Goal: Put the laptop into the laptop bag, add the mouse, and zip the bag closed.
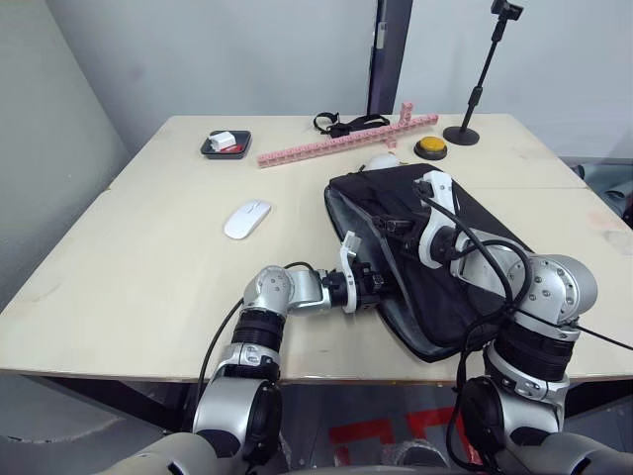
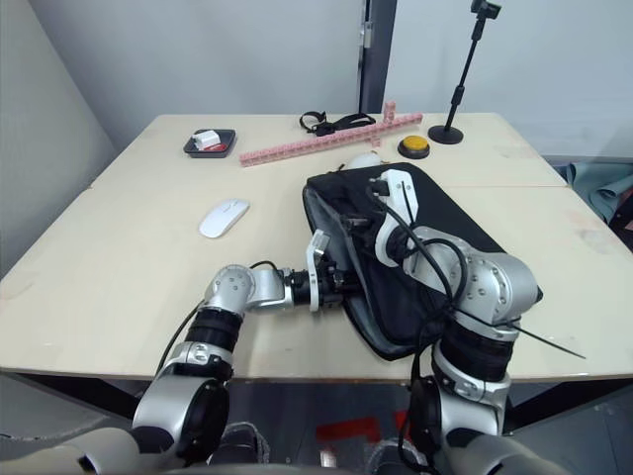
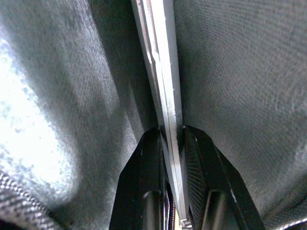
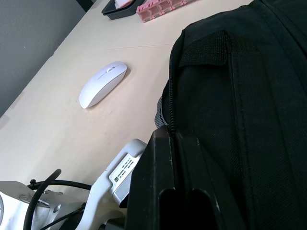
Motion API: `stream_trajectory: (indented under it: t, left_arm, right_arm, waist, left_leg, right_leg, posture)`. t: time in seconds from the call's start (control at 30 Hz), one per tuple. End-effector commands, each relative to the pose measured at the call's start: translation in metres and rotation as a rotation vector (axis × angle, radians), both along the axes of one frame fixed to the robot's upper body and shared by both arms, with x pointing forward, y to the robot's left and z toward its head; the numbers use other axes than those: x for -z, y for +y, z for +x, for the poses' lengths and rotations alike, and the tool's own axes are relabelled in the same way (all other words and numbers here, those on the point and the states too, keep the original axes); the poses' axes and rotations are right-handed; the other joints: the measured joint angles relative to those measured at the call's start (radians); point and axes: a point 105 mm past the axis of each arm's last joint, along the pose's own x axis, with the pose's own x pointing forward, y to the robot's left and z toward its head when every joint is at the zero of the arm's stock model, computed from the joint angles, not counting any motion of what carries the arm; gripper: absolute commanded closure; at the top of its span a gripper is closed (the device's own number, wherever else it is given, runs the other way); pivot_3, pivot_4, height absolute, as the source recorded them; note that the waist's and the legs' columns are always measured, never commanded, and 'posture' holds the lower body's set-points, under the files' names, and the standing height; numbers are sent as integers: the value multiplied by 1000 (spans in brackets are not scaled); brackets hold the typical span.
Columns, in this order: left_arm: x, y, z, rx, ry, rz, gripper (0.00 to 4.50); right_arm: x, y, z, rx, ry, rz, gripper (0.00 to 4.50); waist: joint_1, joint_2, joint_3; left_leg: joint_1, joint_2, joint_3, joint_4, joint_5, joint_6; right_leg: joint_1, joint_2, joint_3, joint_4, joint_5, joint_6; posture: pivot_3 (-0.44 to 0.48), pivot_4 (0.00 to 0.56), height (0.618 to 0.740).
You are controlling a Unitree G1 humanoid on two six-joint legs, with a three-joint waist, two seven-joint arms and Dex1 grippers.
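Note:
The black laptop bag (image 1: 423, 315) lies flat on the right half of the table, its opening along the left side. My left gripper (image 1: 380, 287) reaches into that opening. In the left wrist view its fingers (image 3: 148, 158) are shut on the thin silver edge of the laptop (image 3: 162, 72), with grey lining on both sides. The rest of the laptop is hidden inside the bag. My right gripper (image 1: 398, 226) rests on the bag's top flap, shut on the zipper edge (image 4: 169, 108). The flat white mouse (image 1: 247, 219) lies on the bare table left of the bag.
At the back of the table stand a black tray (image 1: 226, 144) holding small items, a long pink strip (image 1: 346, 140), a black strap (image 1: 346, 124), a white egg-shaped thing (image 1: 384, 160), a yellow button (image 1: 431, 148) and a black stand (image 1: 462, 134).

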Motion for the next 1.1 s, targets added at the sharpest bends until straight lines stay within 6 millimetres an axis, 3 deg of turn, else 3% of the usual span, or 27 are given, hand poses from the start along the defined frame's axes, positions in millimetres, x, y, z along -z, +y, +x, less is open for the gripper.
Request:
stream_trajectory:
  t: [0.03, 0.2, 0.27, 0.57, 0.7, 0.9, 1.1]
  left_arm:
    - [-32, -17, -3, 68, -104, -93, 4351]
    - [-30, -13, -2, 57, -131, -80, 4351]
    - [-29, -7, -1, 51, -141, -71, 3282]
    - [-25, 41, 13, -58, -169, -22, 124]
    - [-33, 78, 17, -114, -188, -1, 56]
    - [-36, 136, 6, -167, -328, 207, 56]
    - [-68, 197, -9, -316, -546, 313, 56]
  right_arm:
    - [-18, 7, -4, -36, -88, 7, 4500]
    - [-17, 4, -2, -30, -91, -7, 4500]
    - [-16, 2, -1, -32, -93, -17, 4500]
    - [-12, 0, 3, -52, -101, -45, 4500]
    - [-8, 3, 4, -103, -110, -77, 4500]
    - [3, 8, 3, -246, -154, -200, 4500]
    - [12, 8, -2, -378, -175, -272, 4500]
  waist:
    - [1, 0, 0]
    - [3, 0, 0]
    - [4, 0, 0]
    - [-3, 0, 0]
    - [-3, 0, 0]
    - [-8, 1, 0]
    - [-10, 0, -1]
  left_leg:
    - [0, 0, 0, 0, 0, 0]
    - [0, 0, 0, 0, 0, 0]
    - [0, 0, 0, 0, 0, 0]
    - [1, 0, 0, -1, 2, -1]
    - [1, 0, 0, -1, 3, -1]
    - [2, 0, 0, -3, 4, -3]
    - [1, 1, 0, -3, 4, -2]
  right_leg:
    - [0, 0, 0, 0, 0, 0]
    - [0, 0, 0, 0, 0, 1]
    - [0, 0, 0, 0, 0, 1]
    - [0, 0, 0, 2, 0, 1]
    - [0, 0, 1, 3, 0, 0]
    - [0, 1, 0, 3, 0, -1]
    - [-2, 1, 0, 3, -4, -6]
  posture:
    - [0, 150, 740]
    - [0, 150, 740]
    - [0, 150, 740]
    - [0, 150, 740]
    - [0, 150, 740]
    - [0, 150, 740]
    - [0, 150, 740]
